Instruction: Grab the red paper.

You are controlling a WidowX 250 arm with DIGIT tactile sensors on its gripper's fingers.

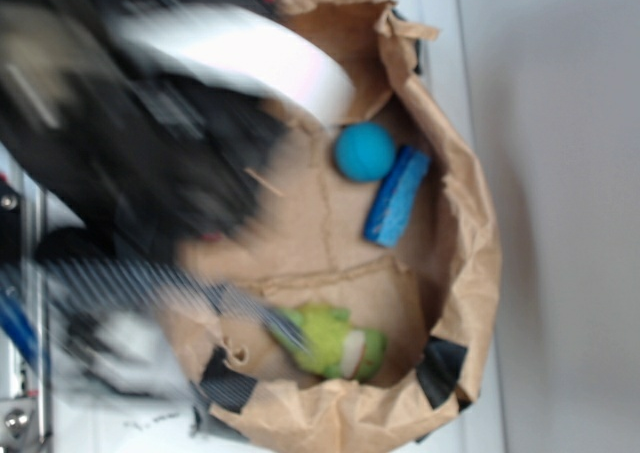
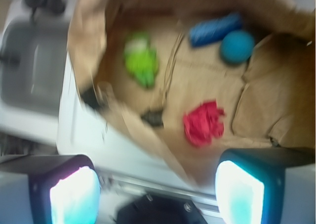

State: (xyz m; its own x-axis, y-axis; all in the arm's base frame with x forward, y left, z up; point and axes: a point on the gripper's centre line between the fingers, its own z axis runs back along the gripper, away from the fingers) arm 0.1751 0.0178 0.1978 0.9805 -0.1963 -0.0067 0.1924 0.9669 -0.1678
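the red paper (image 2: 204, 123) lies loose on the floor of an open brown paper bag (image 2: 207, 85), a wrinkled wad toward the near side of the bag in the wrist view. nothing touches it. the tool (image 2: 157, 189) hangs above and short of it, its two glowing pads (image 2: 74, 197) spread wide apart at the bottom of the wrist view, with nothing between them. the wad sits just above the right-hand pad in that picture, off to one side of the gap and not centred in it.

also in the bag are a blue ball (image 2: 237, 46) and a blue block (image 2: 216, 28) close together at the far side, well apart from the wad, and a green toy (image 2: 140, 61) off to the other side. a small dark thing lies just beside the wad; it is too blurred to name.

in the exterior view the arm (image 1: 130, 143) is a dark smear covering the left part of the bag, and it hides the wad entirely; the ball, block and green toy show clearly there.

as i judge it, the task is barely begun: the grasp is not made and the tool is not yet down in the bag. what is left is to line the open tool up over the wad, lower it, close and lift.
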